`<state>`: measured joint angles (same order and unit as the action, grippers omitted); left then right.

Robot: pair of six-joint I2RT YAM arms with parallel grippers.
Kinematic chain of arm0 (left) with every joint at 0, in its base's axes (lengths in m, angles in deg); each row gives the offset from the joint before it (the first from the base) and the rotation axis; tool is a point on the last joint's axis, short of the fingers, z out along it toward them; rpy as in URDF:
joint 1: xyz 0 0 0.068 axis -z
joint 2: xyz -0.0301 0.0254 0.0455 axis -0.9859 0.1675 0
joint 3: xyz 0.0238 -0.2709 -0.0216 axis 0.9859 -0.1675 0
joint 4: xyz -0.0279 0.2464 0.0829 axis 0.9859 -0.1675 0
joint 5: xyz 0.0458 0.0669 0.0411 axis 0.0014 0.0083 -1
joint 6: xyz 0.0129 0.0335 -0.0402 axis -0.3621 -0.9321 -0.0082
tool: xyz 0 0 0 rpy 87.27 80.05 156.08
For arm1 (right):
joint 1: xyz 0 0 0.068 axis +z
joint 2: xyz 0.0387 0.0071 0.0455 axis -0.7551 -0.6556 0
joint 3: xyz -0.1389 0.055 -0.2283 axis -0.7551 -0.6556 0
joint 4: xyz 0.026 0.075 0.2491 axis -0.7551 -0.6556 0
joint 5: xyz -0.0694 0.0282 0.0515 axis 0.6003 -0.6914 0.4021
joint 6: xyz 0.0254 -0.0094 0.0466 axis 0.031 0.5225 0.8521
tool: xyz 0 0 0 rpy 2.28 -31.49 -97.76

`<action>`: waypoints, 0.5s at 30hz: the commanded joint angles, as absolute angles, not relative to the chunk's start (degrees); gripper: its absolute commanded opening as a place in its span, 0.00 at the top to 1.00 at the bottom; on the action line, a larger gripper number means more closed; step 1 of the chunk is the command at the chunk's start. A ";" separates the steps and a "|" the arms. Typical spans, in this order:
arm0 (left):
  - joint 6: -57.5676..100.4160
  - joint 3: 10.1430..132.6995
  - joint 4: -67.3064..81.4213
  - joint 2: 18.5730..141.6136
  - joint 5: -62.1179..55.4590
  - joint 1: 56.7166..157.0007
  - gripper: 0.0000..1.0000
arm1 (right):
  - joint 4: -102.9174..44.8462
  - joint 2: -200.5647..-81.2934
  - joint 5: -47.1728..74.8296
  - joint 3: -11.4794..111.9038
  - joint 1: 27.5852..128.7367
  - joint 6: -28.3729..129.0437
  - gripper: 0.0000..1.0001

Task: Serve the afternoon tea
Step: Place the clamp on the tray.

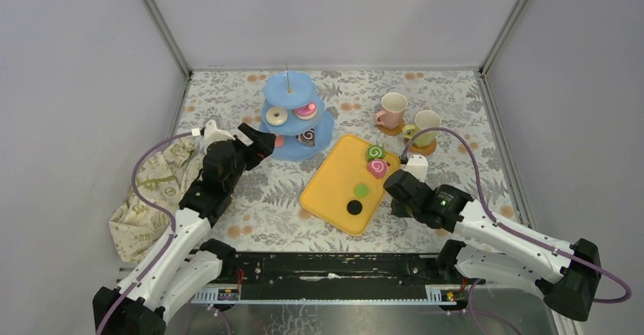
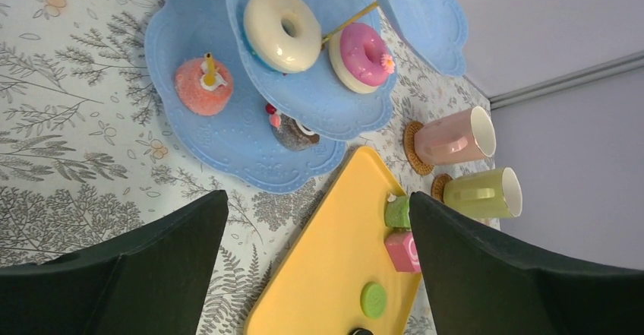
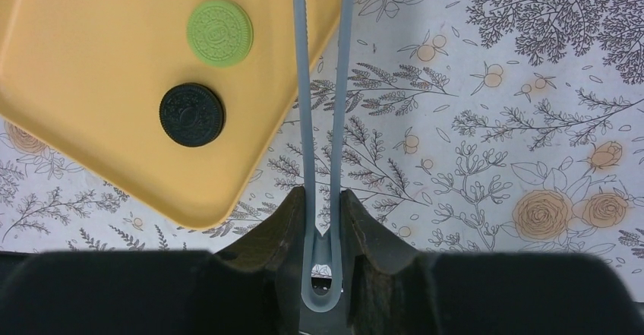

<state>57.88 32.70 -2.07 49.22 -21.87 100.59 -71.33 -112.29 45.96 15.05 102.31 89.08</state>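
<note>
**Tea service on the table, counted, with both arms posed**

One light-blue three-tier stand (image 1: 300,88) occupies the far left-centre of the floral table (image 1: 456,99). It carries four toy pastries. Two sit on the middle tier: a white doughnut (image 2: 282,29) and a pink doughnut (image 2: 362,55). Two sit on the bottom tier: an orange cake (image 2: 203,86) and a brown cupcake (image 2: 292,131). The top tier is bare.

One yellow tray (image 1: 334,187), lying diagonally right of the stand, holds four more pastries. A green roll (image 1: 374,153) and a pink roll (image 1: 377,169) sit touching at its far corner. A green cookie (image 3: 219,32) and a black cookie (image 3: 191,114) lie apart toward its near corner.

Two mugs stand far right of the tray, each on a round coaster (image 2: 412,146). The pink mug (image 1: 393,110) is to the left. The pale green mug (image 1: 425,127) is just beside it, nearer and to the right.

One beige cloth (image 1: 148,198) is bunched at the left edge.

The left arm reaches forward. The left gripper (image 2: 317,202) is just near-left of the stand's bottom tier, its jaws spread wide and holding nothing.

The right arm bends leftward toward the tray's near right edge. The right gripper (image 3: 323,206) is clamped on the bend of one pair of grey-blue tongs (image 3: 304,107), whose tips reach the tray's rim.
</note>
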 commanded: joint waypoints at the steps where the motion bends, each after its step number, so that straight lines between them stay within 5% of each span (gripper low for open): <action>1: 56.57 36.11 0.03 49.77 -24.69 102.49 0.04 | -71.94 -112.31 47.04 16.44 102.74 89.68 0.78; 15: 55.72 36.73 0.31 49.53 -24.70 103.17 0.03 | -66.22 -122.37 44.29 17.09 102.75 87.42 0.72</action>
<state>57.20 34.63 -1.99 49.83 -24.06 102.82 -68.56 -120.32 43.27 15.05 102.31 88.12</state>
